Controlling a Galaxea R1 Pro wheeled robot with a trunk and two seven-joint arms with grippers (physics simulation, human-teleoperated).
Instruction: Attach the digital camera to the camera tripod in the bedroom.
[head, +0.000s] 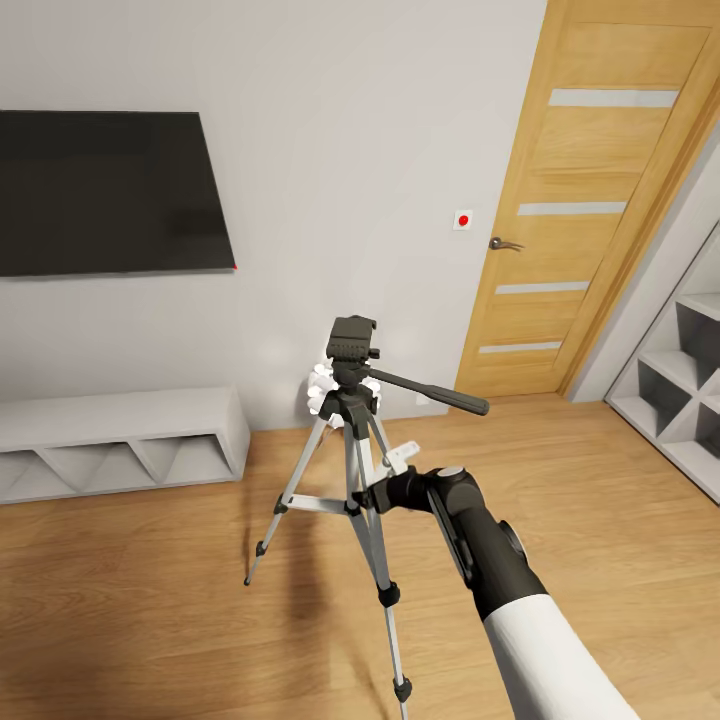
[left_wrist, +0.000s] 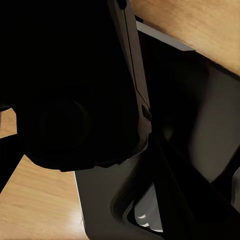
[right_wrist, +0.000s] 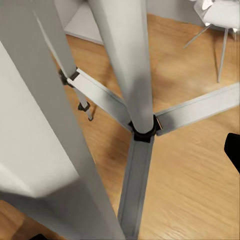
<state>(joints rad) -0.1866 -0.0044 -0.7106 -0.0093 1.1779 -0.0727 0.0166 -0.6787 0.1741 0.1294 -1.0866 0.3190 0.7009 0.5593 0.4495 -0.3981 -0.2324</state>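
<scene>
Straight ahead of me on the light wood floor (head: 150, 560) stands the tripod (head: 352, 440), upright, its three silver legs splayed and its dark grey head topped by a bare plate, with the long black handle (head: 430, 392) sticking out toward the door (head: 580, 200). My right arm (head: 500, 570) reaches in from below, black wrist and white sleeve, and the right gripper (head: 372, 497) sits right at the near tripod leg, about level with the leg braces; I cannot tell whether its fingers are spread or pressed on the leg, since the tripod hides them. From the right wrist camera I see the column (right_wrist: 131, 65) very close, the three flat braces meeting at a dark collar (right_wrist: 144, 134), and one leg (right_wrist: 45, 150) looming large beside it. My left wrist camera looks mostly onto dark shapes, a black rounded body (left_wrist: 65, 100) with wood floor past it; I cannot make out the left fingers there. Behind the tripod are a white wall with a black television (head: 110, 195), a low white shelf (head: 120, 440) under it, and a white cubby unit (head: 680, 390) beside the door.
</scene>
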